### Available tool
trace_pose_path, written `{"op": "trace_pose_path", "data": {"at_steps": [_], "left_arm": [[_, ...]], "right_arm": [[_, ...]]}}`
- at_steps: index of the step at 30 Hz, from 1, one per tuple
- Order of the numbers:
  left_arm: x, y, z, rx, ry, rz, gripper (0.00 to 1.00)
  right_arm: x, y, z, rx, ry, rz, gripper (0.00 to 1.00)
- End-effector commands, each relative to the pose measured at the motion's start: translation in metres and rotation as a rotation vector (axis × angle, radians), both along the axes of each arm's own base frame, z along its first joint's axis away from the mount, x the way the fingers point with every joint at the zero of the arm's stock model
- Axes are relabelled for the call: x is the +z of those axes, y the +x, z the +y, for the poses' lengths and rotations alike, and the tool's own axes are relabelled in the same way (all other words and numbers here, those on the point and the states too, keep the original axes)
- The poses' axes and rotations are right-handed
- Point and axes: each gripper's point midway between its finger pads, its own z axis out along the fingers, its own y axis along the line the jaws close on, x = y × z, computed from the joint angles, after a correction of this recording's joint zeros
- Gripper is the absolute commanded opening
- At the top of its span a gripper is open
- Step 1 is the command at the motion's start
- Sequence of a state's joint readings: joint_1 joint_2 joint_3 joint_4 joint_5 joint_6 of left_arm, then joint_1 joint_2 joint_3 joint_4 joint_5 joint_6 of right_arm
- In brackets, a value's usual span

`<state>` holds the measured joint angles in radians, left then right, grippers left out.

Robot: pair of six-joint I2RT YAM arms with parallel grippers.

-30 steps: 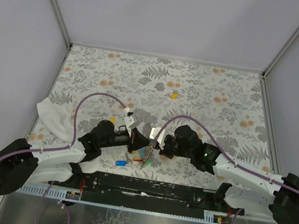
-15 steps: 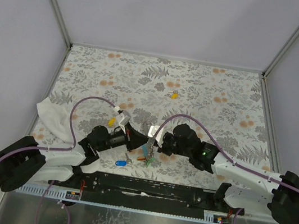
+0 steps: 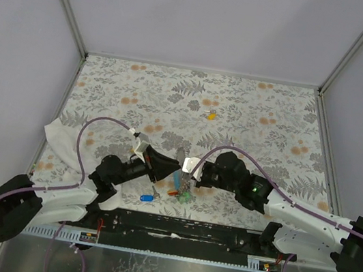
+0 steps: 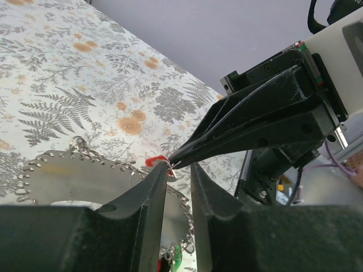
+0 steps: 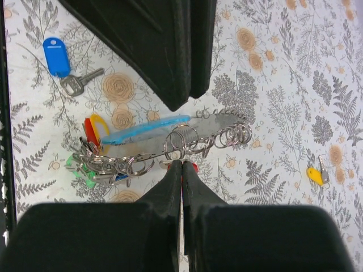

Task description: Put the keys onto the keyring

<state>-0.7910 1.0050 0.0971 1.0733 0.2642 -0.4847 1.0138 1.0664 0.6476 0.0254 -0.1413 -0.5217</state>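
**Floral-print tabletop, plain grey walls: keyring held between two grippers**

Surface: patterned tabletop (image 3: 253, 120), near its front edge, between the two arms.

Item 1: keyring (image 5: 176, 146). Metal rings along the edge of a flat grey plate (image 5: 229, 135) with a light-blue end piece (image 5: 148, 128). It bears a cluster of keys with a green head (image 5: 79, 169) and red and orange heads (image 5: 91, 129). One more red head (image 5: 194, 168) sits at the ring. Whether the cluster rests on the surface cannot be told.

Item 2: right gripper (image 5: 181, 165). Clenched, pinching the keyring at its ring.

Item 3: left gripper (image 4: 178, 168). Fingers parted by a narrow gap, nothing between them. Its tips are just beside the pinched ring and face the right gripper's tips.

Item 4: blue-tagged key (image 5: 57, 54). Loose, near the cluster.

Item 5: yellow key (image 5: 313, 174). Loose, apart from the cluster.

Item 6: second yellow key (image 3: 210, 116). Well apart, toward the far side.

Item 7: white cloth (image 3: 63, 139). At the table's left edge.
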Motion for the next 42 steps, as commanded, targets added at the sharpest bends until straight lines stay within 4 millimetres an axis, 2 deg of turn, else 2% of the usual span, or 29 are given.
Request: {"op": "trace_pose_path", "data": {"at_steps": [1, 11, 20, 30, 35, 39, 42], "left_arm": [[-0.001, 0.002, -0.004, -0.037, 0.116, -0.101, 0.24], [-0.025, -0.002, -0.02, -0.271, 0.364, -0.252, 0.24], [-0.032, -0.016, -0.031, -0.472, 0.382, -0.293, 0.27], [-0.033, -0.018, -0.036, -0.532, 0.388, -0.294, 0.26], [-0.03, -0.019, -0.038, -0.54, 0.373, -0.298, 0.21], [-0.028, -0.019, -0.039, -0.543, 0.365, -0.294, 0.02], [-0.024, -0.018, -0.038, -0.526, 0.351, -0.294, 0.0]], "right_arm": [[0.028, 0.002, 0.006, 0.055, 0.021, -0.099, 0.0], [0.027, -0.006, 0.008, 0.172, -0.036, -0.151, 0.0], [0.034, -0.015, 0.007, 0.253, -0.023, -0.218, 0.0], [0.034, -0.02, 0.007, 0.277, -0.015, -0.213, 0.0], [0.032, -0.021, 0.007, 0.283, -0.021, -0.205, 0.0], [0.031, -0.022, 0.006, 0.284, -0.027, -0.199, 0.0], [0.029, -0.021, 0.002, 0.263, -0.042, -0.187, 0.0]]}}
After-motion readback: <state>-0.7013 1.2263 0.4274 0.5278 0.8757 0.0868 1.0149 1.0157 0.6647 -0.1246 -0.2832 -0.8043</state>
